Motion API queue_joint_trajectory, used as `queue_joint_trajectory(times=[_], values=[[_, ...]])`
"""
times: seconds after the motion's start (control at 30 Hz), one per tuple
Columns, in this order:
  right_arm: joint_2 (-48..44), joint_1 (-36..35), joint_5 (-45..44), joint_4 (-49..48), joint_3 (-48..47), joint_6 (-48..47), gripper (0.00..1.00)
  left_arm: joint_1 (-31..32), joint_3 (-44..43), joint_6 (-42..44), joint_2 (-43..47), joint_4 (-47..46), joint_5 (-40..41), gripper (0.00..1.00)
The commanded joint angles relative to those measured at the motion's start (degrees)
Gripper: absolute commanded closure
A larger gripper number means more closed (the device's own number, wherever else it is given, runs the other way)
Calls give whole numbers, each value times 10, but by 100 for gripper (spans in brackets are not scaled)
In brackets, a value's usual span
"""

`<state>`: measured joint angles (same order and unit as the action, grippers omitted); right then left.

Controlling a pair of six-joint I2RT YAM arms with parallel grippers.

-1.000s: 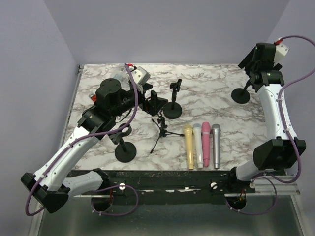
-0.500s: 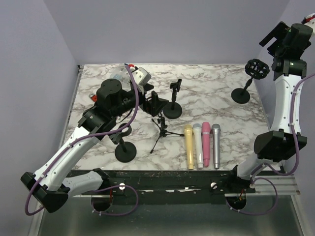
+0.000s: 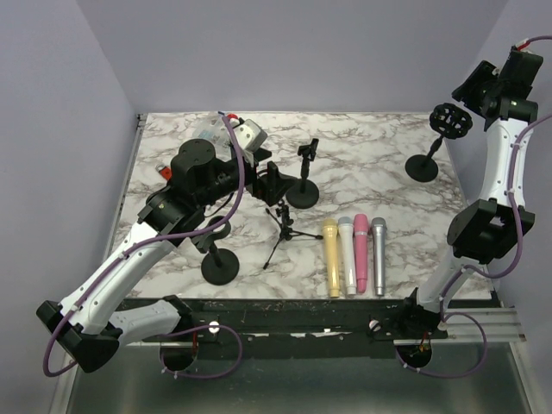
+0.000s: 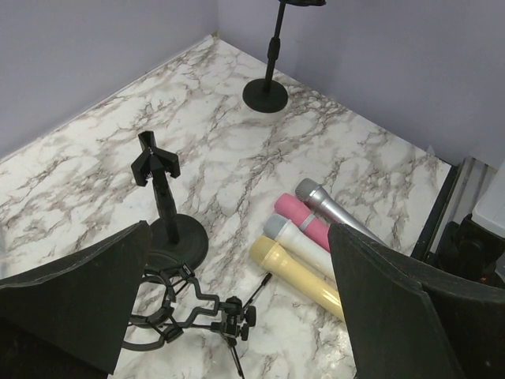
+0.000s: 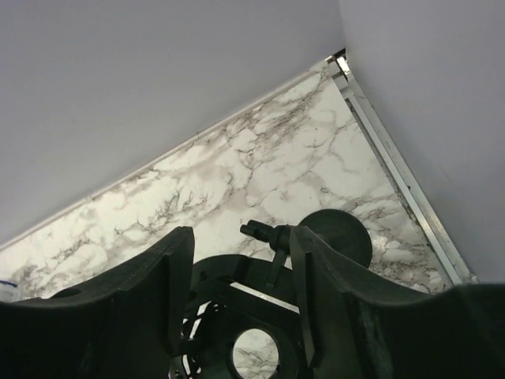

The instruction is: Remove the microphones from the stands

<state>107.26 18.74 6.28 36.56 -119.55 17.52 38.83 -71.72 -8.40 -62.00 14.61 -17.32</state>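
Four microphones lie side by side on the marble table near the front: yellow (image 3: 331, 256), white (image 3: 347, 253), pink (image 3: 360, 250) and silver (image 3: 378, 254). No stand holds a microphone. The back-right stand (image 3: 423, 166) carries an empty black shock mount (image 3: 450, 121). My right gripper (image 3: 477, 86) is open and empty, raised above and to the right of that mount. In the right wrist view the mount ring (image 5: 229, 308) shows between the open fingers of the right gripper (image 5: 242, 260). My left gripper (image 3: 272, 183) is open and empty above a small tripod stand (image 3: 282, 226).
A round-base stand with a clip (image 3: 304, 177) stands mid-table. Another round-base stand (image 3: 220, 263) stands at front left. In the left wrist view the tripod's empty mount (image 4: 170, 316) lies beside the clip stand (image 4: 162, 197), with the yellow microphone (image 4: 296, 272) to its right.
My right arm has moved to the right, off the back-right stand, uncovering its empty shock mount. The left arm has not moved.
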Motion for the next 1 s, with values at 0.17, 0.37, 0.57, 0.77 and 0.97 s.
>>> queue_joint_trajectory(times=[0.17,0.37,0.57,0.77,0.97], values=[[3,10,47,37,-12,-17,52,5,4,3,-4,-8,-4,1],[16,14,53,43,-15,-16,56,5,4,4,-5,-8,-3,1],[24,15,63,55,-12,-15,58,6,4,4,-6,-7,-4,1],[26,15,60,54,6,-15,61,6,4,3,-7,-8,-5,1],[37,16,41,61,7,-19,61,6,4,4,-8,-8,-3,1]])
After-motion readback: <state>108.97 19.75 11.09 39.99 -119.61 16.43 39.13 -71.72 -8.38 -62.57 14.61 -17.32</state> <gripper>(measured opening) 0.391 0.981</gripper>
